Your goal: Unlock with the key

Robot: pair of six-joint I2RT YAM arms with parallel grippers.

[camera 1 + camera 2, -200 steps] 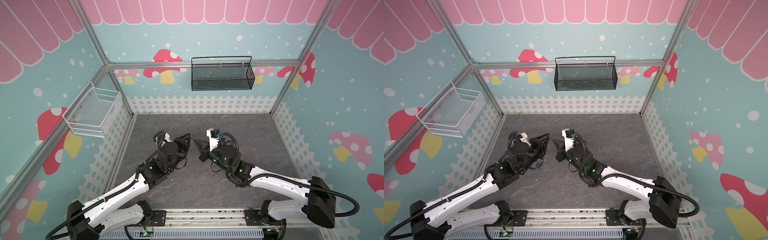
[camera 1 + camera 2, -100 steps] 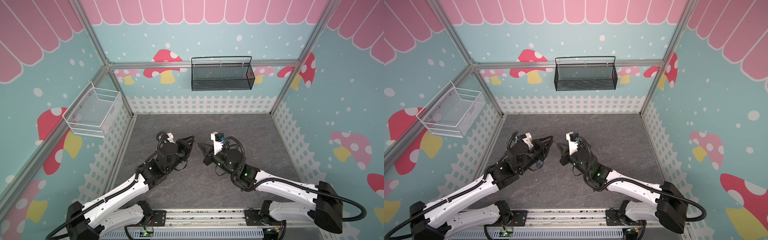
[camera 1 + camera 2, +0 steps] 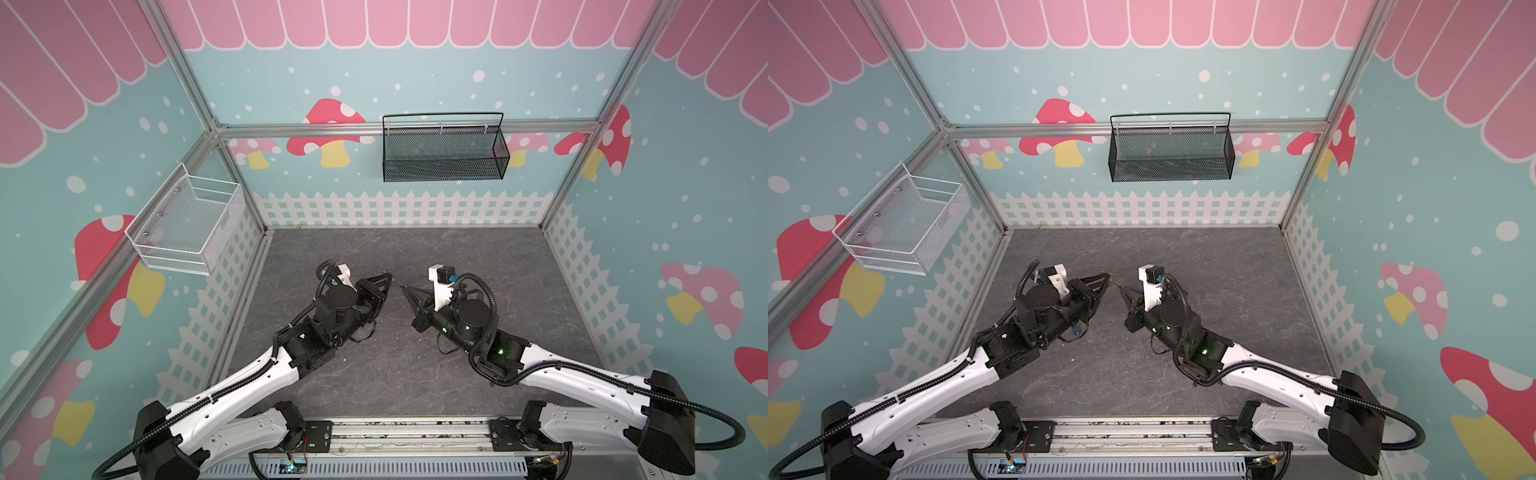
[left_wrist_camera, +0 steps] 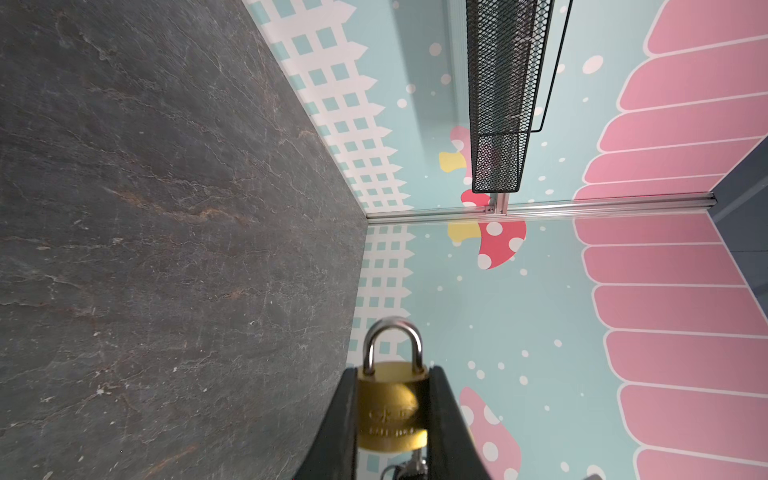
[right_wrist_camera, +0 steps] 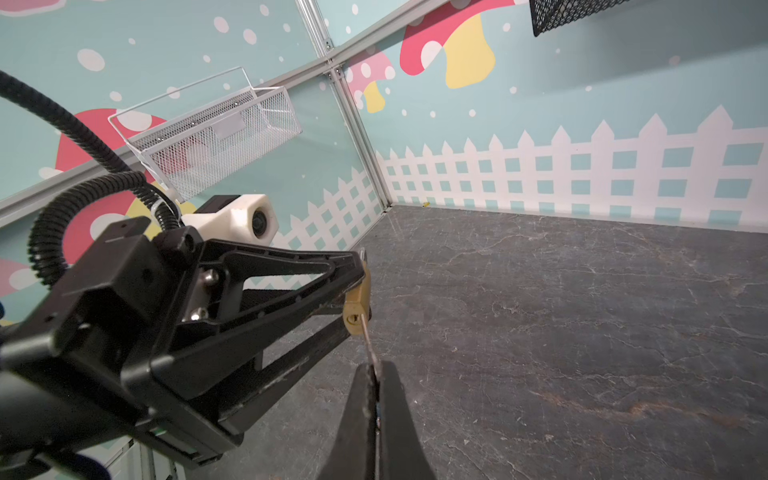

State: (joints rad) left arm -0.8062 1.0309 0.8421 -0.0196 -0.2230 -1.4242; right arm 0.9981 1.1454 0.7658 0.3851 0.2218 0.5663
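My left gripper is clamped on the brass padlock, its shackle seated, while my right gripper pinches the key, tip at the keyway but apparently not inserted; insertion and turning remain.

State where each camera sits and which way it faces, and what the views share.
Top views: high over the front rail, looking down at the floor; both arms, left gripper and right gripper show.
Left wrist: on the left arm, facing a back corner; its fingers clamp the brass padlock.
Right wrist: on the right arm, facing the left gripper and white basket; its gripper pinches the key.
Shared: both wrist views show that padlock.
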